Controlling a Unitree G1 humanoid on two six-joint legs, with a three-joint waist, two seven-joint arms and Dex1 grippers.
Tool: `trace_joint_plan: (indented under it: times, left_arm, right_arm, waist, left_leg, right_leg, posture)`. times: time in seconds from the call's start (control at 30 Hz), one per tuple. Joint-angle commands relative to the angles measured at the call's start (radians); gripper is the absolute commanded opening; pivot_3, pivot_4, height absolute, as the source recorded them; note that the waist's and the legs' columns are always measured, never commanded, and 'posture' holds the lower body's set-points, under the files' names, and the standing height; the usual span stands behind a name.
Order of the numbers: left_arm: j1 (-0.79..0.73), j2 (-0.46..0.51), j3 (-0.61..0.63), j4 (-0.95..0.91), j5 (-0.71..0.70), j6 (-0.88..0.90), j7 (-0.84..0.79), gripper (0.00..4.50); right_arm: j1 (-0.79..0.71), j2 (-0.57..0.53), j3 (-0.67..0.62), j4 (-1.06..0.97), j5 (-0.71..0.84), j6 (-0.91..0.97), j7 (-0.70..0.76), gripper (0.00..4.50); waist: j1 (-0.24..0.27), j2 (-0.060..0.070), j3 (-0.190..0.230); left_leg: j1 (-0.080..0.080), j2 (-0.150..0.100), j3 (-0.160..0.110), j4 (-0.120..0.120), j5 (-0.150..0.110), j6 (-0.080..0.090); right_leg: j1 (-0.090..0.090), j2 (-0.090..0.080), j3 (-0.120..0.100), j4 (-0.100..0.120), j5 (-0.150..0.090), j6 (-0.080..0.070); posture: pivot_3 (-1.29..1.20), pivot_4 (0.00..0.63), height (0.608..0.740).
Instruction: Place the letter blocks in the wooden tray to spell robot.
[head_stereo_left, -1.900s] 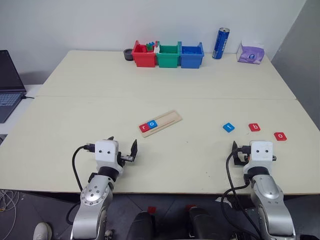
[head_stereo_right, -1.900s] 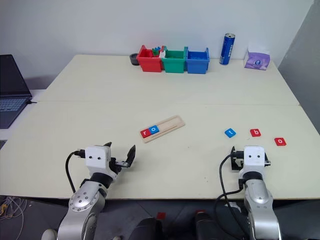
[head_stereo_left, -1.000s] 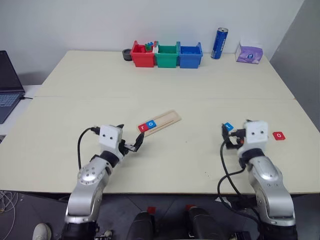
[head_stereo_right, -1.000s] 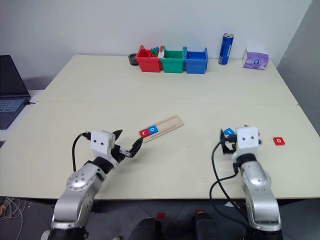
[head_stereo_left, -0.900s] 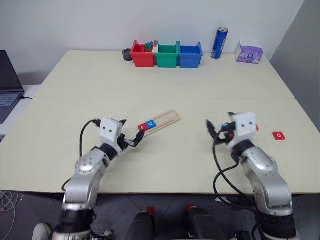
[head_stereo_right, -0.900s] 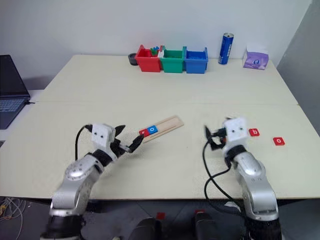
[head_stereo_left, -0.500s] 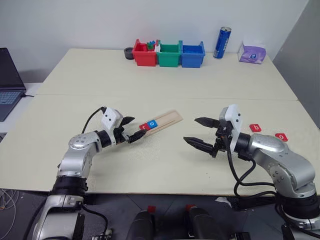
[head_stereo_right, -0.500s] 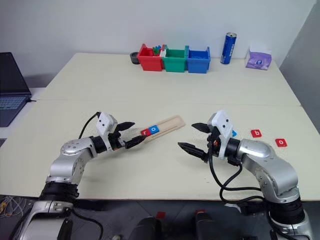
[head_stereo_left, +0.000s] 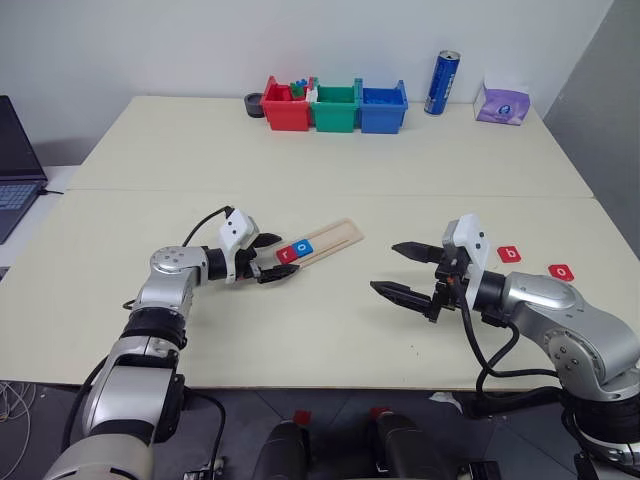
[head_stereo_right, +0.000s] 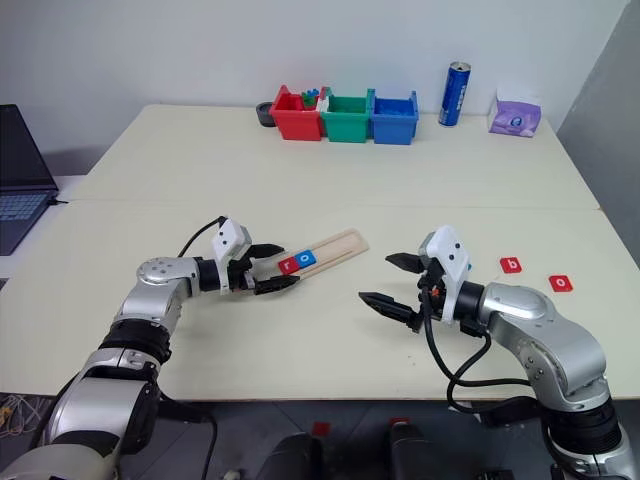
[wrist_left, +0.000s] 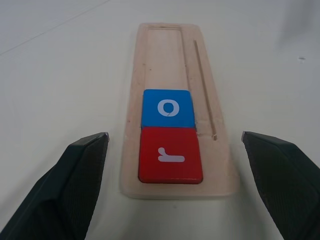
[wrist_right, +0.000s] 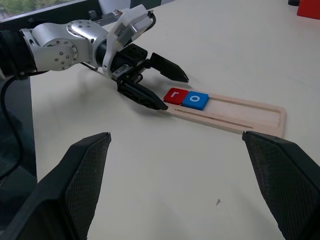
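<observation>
The wooden tray (head_stereo_left: 335, 237) lies slanted at mid-table. Its near end holds a red "r" block (wrist_left: 170, 161) and, beside it, a blue "o" block (wrist_left: 167, 108). My left gripper (head_stereo_left: 288, 256) is open, its fingertips either side of that near end without touching it. My right gripper (head_stereo_left: 383, 265) hangs open and empty above the table, right of the tray and pointing left. Behind that arm, a red "b" block (head_stereo_left: 510, 254) and a red "o" block (head_stereo_left: 560, 271) lie loose on the table.
Red (head_stereo_left: 287, 106), green (head_stereo_left: 335, 108) and blue (head_stereo_left: 384, 108) bins stand in a row at the table's far edge, with a blue can (head_stereo_left: 441, 84) and a purple tissue pack (head_stereo_left: 503, 103) to their right. A laptop (head_stereo_left: 15, 170) sits off the left edge.
My left gripper has reached forward and turned right until its fingers flank the tray's near end. My right gripper has swung left and risen, and now points across the table.
</observation>
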Motion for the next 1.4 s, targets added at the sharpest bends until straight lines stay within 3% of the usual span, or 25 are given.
trace_joint_plan:
  times: [0.03,0.57,0.73,1.0,1.2,1.4]
  left_arm:
    - [-0.039,-0.008,0.001,0.048,0.019,-0.056,-0.014,4.5]
    - [-0.094,-0.034,-0.02,0.215,0.123,-0.161,0.022,4.5]
    - [-0.108,-0.037,-0.016,0.242,0.13,-0.177,0.031,3.41]
    - [-0.114,-0.056,-0.021,0.231,0.138,-0.219,0.023,3.39]
    - [-0.086,-0.15,-0.092,0.106,0.139,-0.261,-0.104,3.39]
    - [-0.128,-0.232,-0.137,0.13,0.167,-0.295,-0.114,3.39]
  right_arm:
    - [0.005,-0.002,-0.024,-0.05,0.026,0.004,-0.021,4.48]
    - [-0.008,-0.009,-0.037,-0.049,0.041,0.007,-0.07,4.48]
    - [-0.001,-0.013,-0.043,-0.05,0.045,0.006,-0.081,4.5]
    - [0.012,-0.017,-0.05,-0.06,0.043,-0.004,-0.087,4.5]
    - [0.102,-0.106,-0.108,-0.07,-0.001,-0.082,-0.039,4.5]
    - [0.221,-0.183,-0.177,-0.073,-0.021,-0.148,0.014,4.5]
  waist:
    - [0.0,0.0,0.0]
    - [0.0,0.0,0.0]
    - [0.0,0.0,0.0]
    - [0.0,0.0,0.0]
    - [0.02,-0.001,0.0]
    - [0.023,-0.001,0.0]
  left_leg:
    - [0.0,0.0,0.0,0.0,0.0,0.0]
    - [-0.002,0.0,0.0,0.001,0.0,0.0]
    - [-0.002,0.0,0.0,0.001,0.0,0.0]
    - [-0.002,0.0,0.0,0.001,0.0,0.0]
    - [-0.003,-0.002,0.0,0.002,0.0,0.0]
    - [-0.003,-0.002,0.001,0.002,0.0,0.0]
  right_leg:
    - [0.0,0.0,0.0,0.0,0.0,0.0]
    - [-0.003,0.0,0.0,0.002,0.001,-0.001]
    - [-0.003,0.0,0.0,0.002,0.001,-0.001]
    - [-0.002,0.0,0.0,0.002,0.001,-0.001]
    - [-0.002,-0.001,0.0,0.001,0.001,0.0]
    - [-0.002,-0.001,0.001,0.001,0.001,0.0]
  posture:
    - [0.0,0.15,0.74]
    - [0.0,0.15,0.74]
    - [0.0,0.15,0.74]
    - [0.0,0.15,0.74]
    - [0.0,0.15,0.74]
    - [0.0,0.15,0.74]
